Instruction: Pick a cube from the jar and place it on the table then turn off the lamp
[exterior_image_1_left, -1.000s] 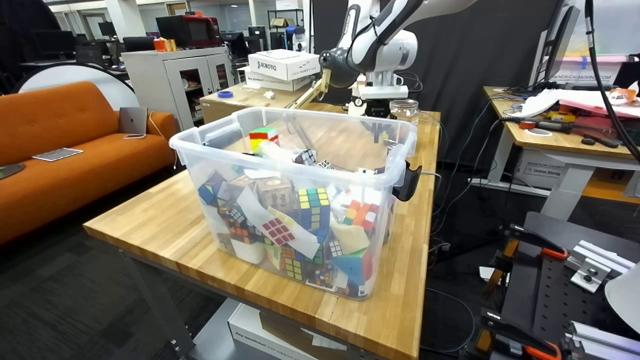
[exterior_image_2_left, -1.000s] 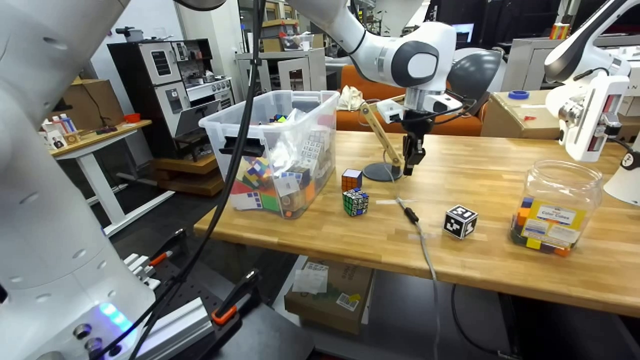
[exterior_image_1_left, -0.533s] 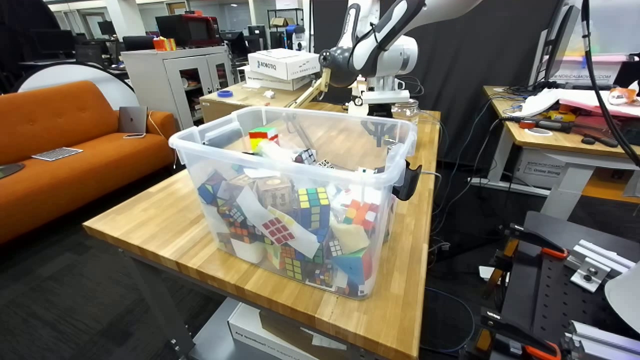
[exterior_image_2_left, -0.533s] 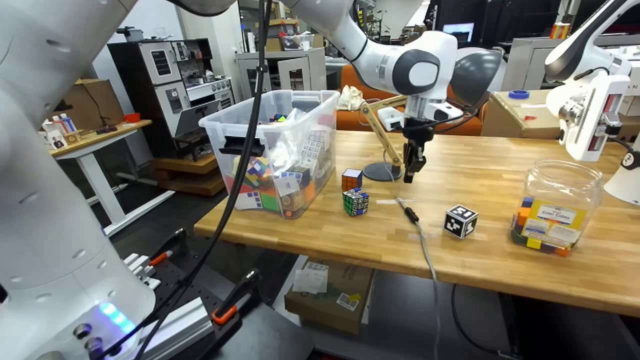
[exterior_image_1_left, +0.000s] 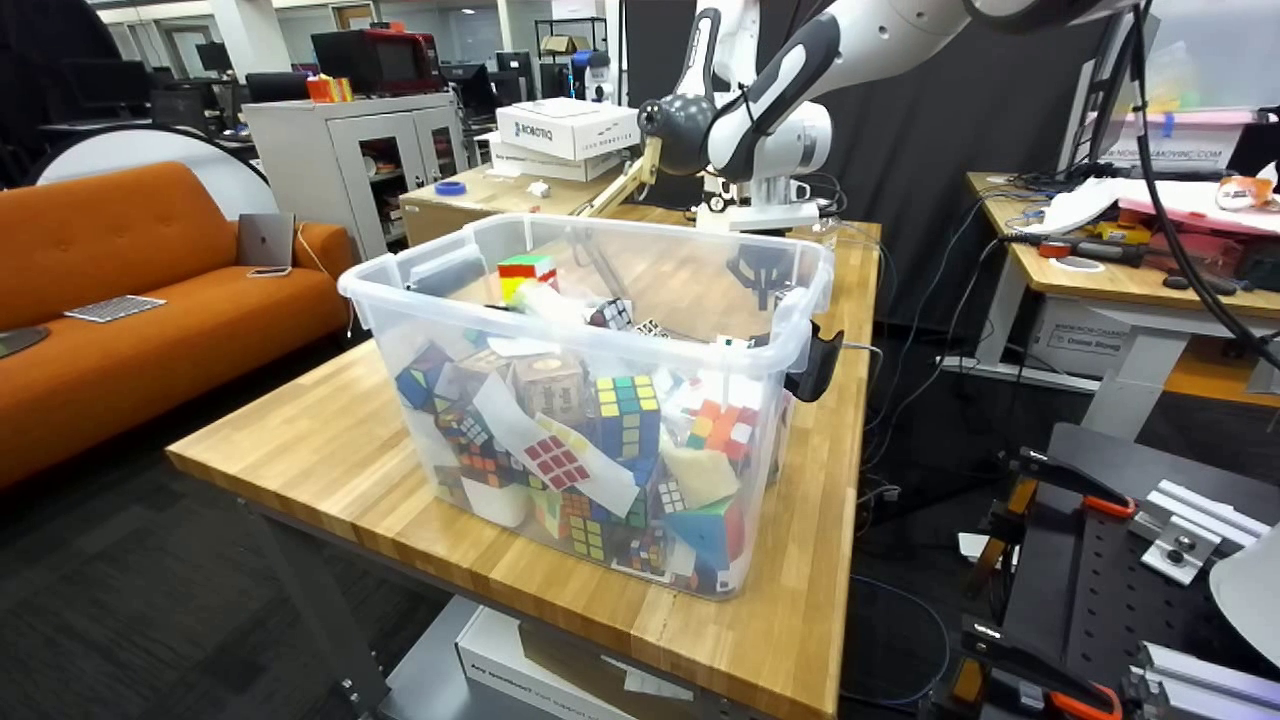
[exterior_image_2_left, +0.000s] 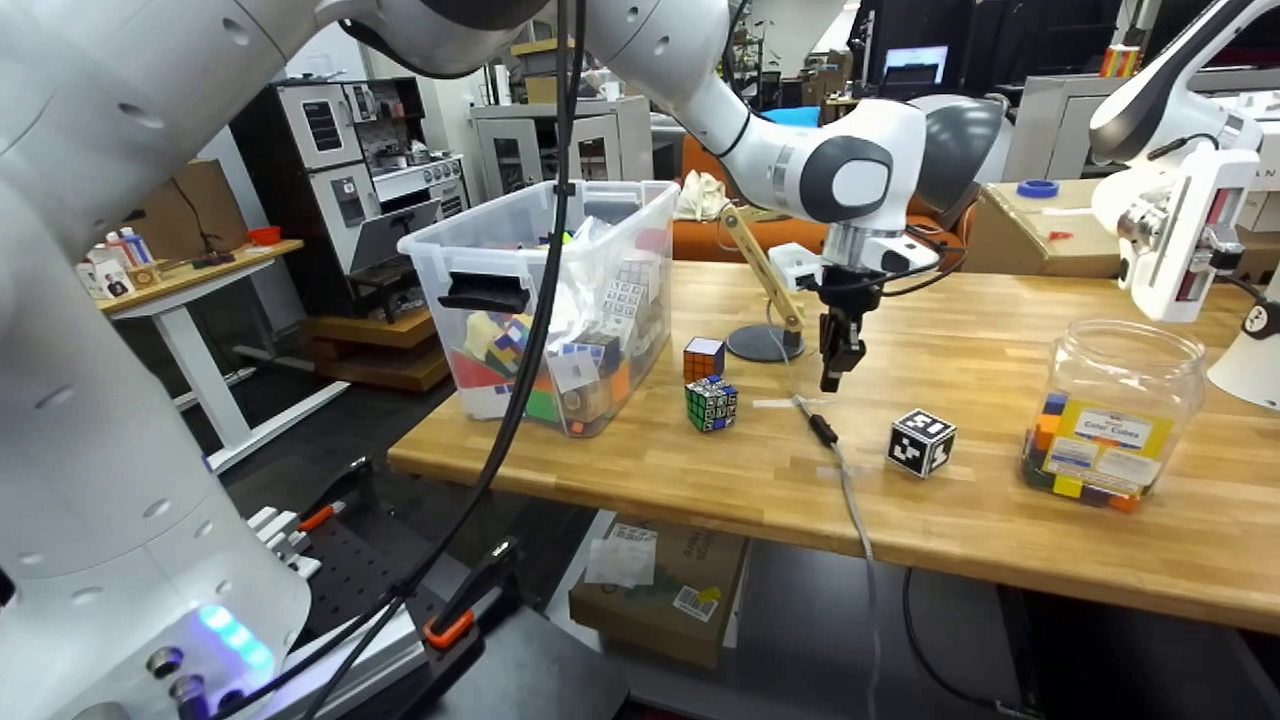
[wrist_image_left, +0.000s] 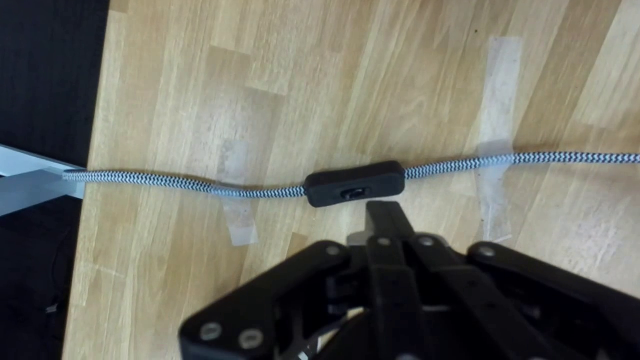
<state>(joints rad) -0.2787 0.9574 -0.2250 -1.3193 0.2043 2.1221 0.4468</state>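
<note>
Clear bin (exterior_image_1_left: 580, 332) with cubes (exterior_image_1_left: 627, 405) inside, toward one end of wooden table (exterior_image_2_left: 1000, 320); "Color Cubes" jar (exterior_image_2_left: 1112, 420) well apart on same top. Orange-sided cube (exterior_image_2_left: 703, 360) just beside bin, lamp (exterior_image_2_left: 766, 274) near. Gripper (exterior_image_2_left: 832, 382) over table, fingers together, tips just beside black cord switch (wrist_image_left: 355, 183) in wrist view; no contact. Black-and-white cube (exterior_image_2_left: 921, 443) between switch and jar.

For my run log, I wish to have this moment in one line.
gripper: shut, above table | cord switch: near gripper, no contact | black-and-white cube: on table | lamp: on or off unclear
</note>
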